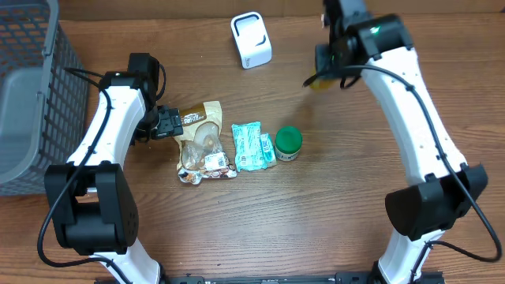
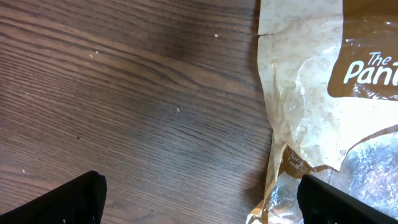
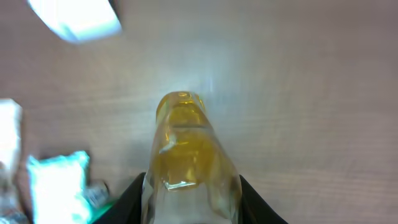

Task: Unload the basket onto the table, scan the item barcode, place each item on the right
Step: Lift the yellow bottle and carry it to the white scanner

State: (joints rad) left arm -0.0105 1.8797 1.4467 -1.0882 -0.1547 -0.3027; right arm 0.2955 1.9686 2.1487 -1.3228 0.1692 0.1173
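- A brown wood-grain table point(image 1: 316, 205) fills the scene, with a grey mesh basket point(image 1: 31, 95) at its far left edge.
- A white scanner point(image 1: 251, 39) stands at the far side of the table, near the middle.
- Near the centre, three things lie in a row. From left to right they are a tan snack bag point(image 1: 203, 142), a teal packet point(image 1: 251, 146) just beside it, and a green-lidded jar point(image 1: 288, 143) touching or almost touching the packet.
- The right gripper point(image 3: 191, 202) is right of centre, to the right of the scanner and apart from it.
- Its two fingers press against the sides of a clear yellow bottle point(image 3: 186, 149), which sticks out ahead of them. The wrist view is blurred, so I cannot read a label or barcode on it.
- From overhead, only a small yellow tip of the bottle shows under the right arm.
- The left gripper point(image 2: 199, 205) sits low at the snack bag's left edge with its jaws spread wide and nothing between them.
- In the left wrist view, the bag's crinkled corner lies just inside the right fingertip point(image 2: 348, 202). I cannot tell whether they touch.
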